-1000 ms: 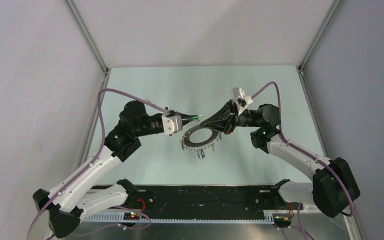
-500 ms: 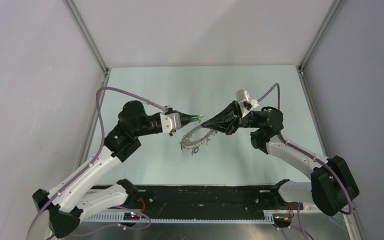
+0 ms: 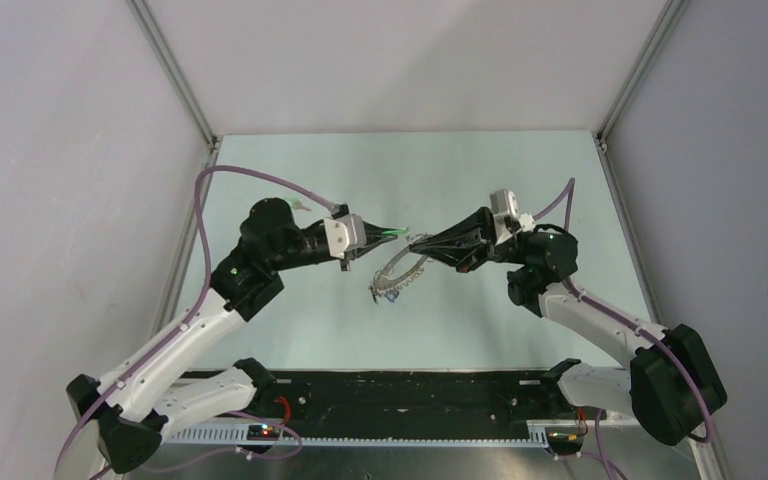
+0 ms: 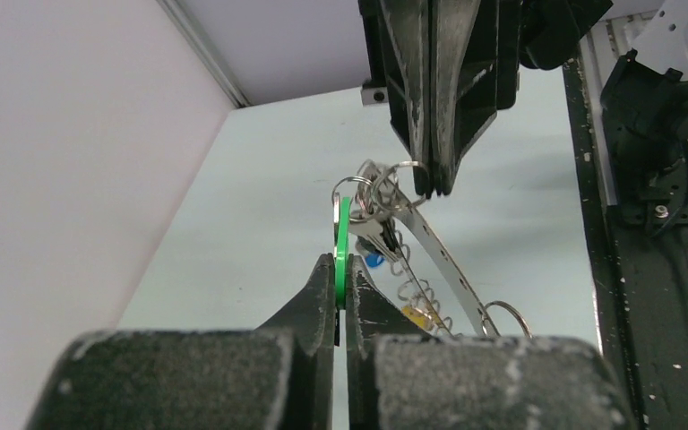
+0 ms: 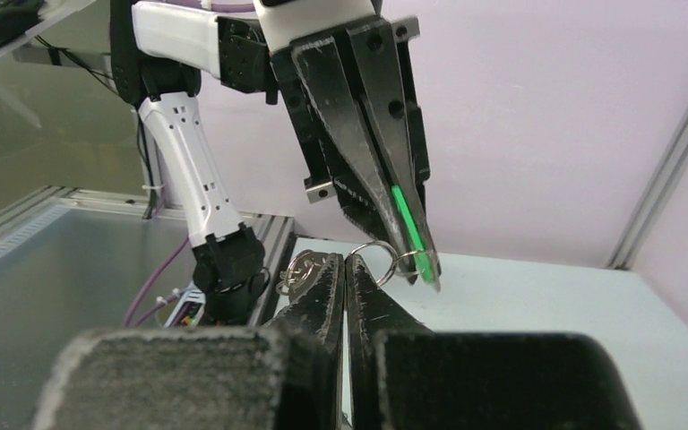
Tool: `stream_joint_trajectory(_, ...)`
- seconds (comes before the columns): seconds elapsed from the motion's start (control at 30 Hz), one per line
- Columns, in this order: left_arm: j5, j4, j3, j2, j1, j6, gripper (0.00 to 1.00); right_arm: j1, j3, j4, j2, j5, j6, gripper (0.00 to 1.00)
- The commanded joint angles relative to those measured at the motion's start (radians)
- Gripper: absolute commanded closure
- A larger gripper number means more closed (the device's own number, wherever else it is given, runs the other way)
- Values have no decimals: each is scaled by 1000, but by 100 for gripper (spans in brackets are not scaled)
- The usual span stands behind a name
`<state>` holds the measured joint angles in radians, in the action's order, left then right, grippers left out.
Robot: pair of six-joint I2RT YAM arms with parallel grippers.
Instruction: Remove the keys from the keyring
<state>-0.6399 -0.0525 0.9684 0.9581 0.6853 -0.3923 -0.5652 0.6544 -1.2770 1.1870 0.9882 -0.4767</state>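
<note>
Our left gripper (image 4: pixel 341 273) is pinched tight on the green key (image 4: pixel 343 228). At its one o'clock from above, our right gripper (image 3: pixel 421 243) clamps the keyring (image 3: pixel 401 268), aloft over the table (image 3: pixel 480 170). Next we open our right gripper and let go of the keyring.

Seen from overhead, the left arm (image 3: pixel 192 338) extends from the lower left of the frame and the right arm (image 3: pixel 600 314) from the lower right, both above the table (image 3: pixel 480 150). Near the frame's centre the left gripper (image 3: pixel 397 232) sits just left of the right gripper (image 3: pixel 412 241), tips nearly touching. The keyring (image 3: pixel 403 268) hangs tilted below them, its upper end pinched in the right gripper, with keys (image 3: pixel 384 293) dangling at its lower left end. A key (image 4: pixel 343 237) is clamped between the left gripper's fingers, just left of the keyring's top.
</note>
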Motion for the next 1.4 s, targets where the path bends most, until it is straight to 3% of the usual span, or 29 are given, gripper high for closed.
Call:
stream_joint_trajectory(0.0,110,-38,22,25,-18,22,100,-13,8,-152,-68,-18,24,100)
stream_joint_trajectory(0.4,126,-38,12,-17,-20,1,100,5,-46,-146,-84,-27,21,99)
stream_joint_trajectory(0.53,167,-32,-3,-49,-20,-29,100,13,-74,-126,-84,-24,19,69)
stream_joint_trajectory(0.6,174,-30,-10,-64,-20,-46,100,18,-82,-105,-86,-21,24,64)
stream_joint_trajectory(0.97,104,-21,-34,-99,-18,-95,100,22,-74,75,-97,-92,127,62)
stream_joint_trajectory(1.23,90,-20,-36,-100,-19,-100,100,-77,12,451,-117,-229,433,60)
stream_joint_trajectory(1.37,81,-20,-37,-100,-19,-101,100,-106,47,495,-95,-255,510,60)
